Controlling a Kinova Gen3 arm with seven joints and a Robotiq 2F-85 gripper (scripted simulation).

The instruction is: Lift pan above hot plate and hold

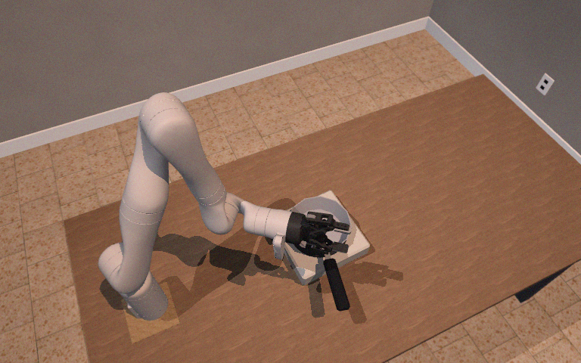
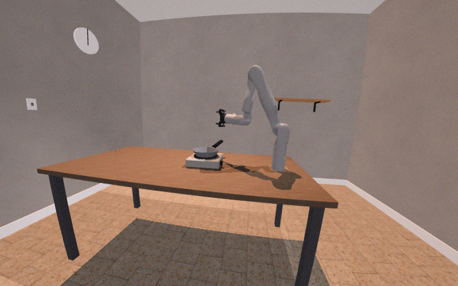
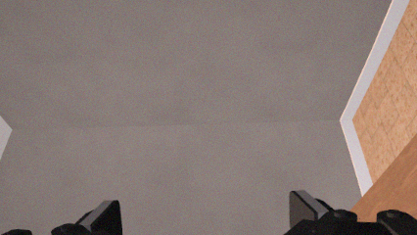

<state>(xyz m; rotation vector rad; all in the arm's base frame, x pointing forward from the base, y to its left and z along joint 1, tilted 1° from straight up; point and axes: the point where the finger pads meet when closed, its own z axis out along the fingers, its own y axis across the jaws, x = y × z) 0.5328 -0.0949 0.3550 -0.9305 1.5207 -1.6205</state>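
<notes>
A grey pan point(image 1: 330, 206) point(image 2: 204, 152) sits on the white hot plate point(image 1: 360, 246) point(image 2: 203, 163) near the middle of the table. Its black handle point(image 1: 337, 283) point(image 2: 217, 143) sticks out past the hot plate's edge, toward the table's front in the top view. My gripper point(image 1: 345, 236) point(image 2: 220, 118) point(image 3: 205, 215) is open and empty. It hangs well above the pan, pointing sideways, and touches nothing. In the top view it covers part of the pan. The wrist view shows only the two fingertips, the walls, a corner of the floor and part of the table; the pan is not in that view.
The wooden table point(image 1: 464, 179) point(image 2: 135, 170) carries the arm's base at one end. A small wall shelf point(image 2: 302, 100) hangs behind the arm. Walls stand close along the table's far side.
</notes>
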